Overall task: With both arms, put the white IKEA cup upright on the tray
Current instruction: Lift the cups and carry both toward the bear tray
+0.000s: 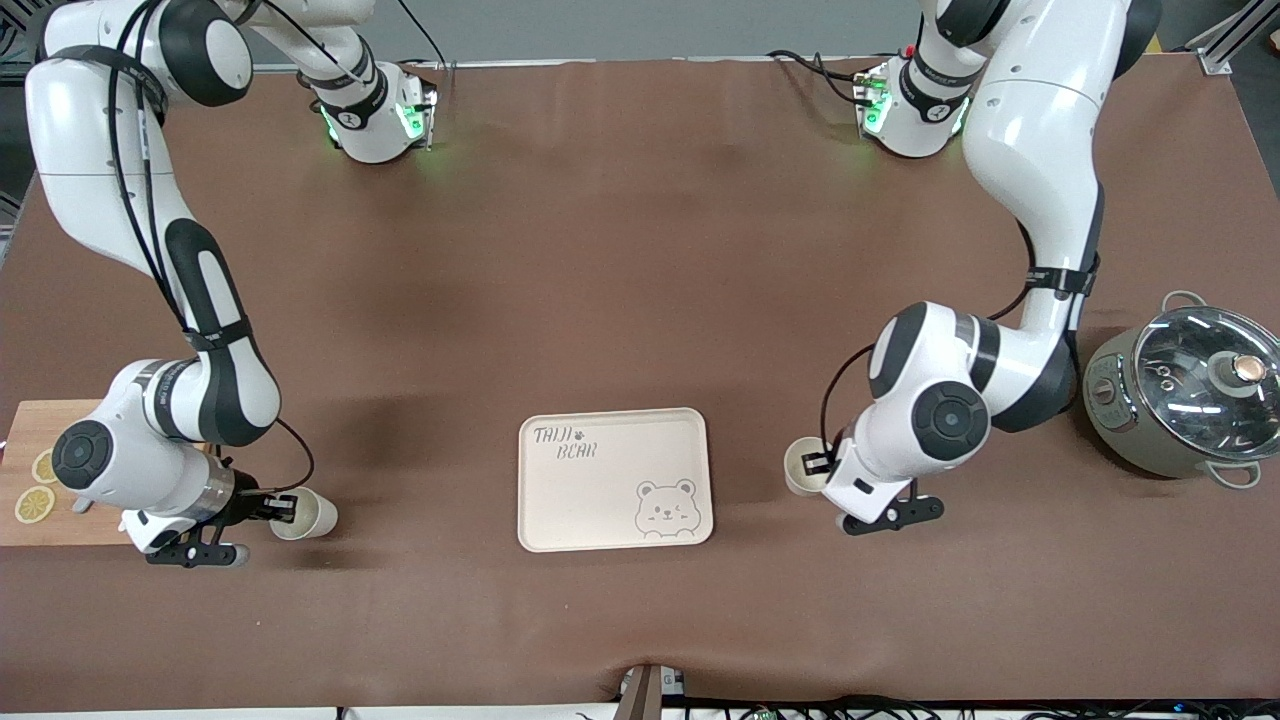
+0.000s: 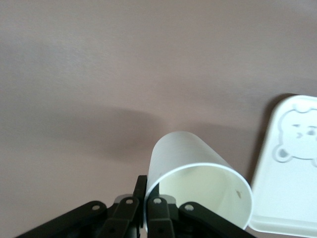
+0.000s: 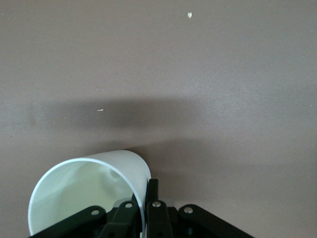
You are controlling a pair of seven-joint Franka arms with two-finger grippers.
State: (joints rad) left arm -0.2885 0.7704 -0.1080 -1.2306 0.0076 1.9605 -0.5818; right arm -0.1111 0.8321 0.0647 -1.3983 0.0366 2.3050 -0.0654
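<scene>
— Gripping cups, both? Left end effector (image 1: pixel 815 464) clamps one cup's (image 1: pixel 800 466) rim, right end effector (image 1: pixel 283 510) another cup (image 1: pixel 305 513).
— Yes; tray (image 1: pixel 560 520) lies on the worktop (image 1: pixel 640 300) between them.

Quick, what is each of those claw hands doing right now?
Left gripper: shut on the rim of a white cup.
Right gripper: shut on the rim of another white cup.

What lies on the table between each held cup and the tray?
Nothing visible. Bare brown cloth separates the tray from both cups. The left gripper pinches the rim of one white cup toward the left arm's end; the right gripper pinches the other cup beside the cutting board.
</scene>
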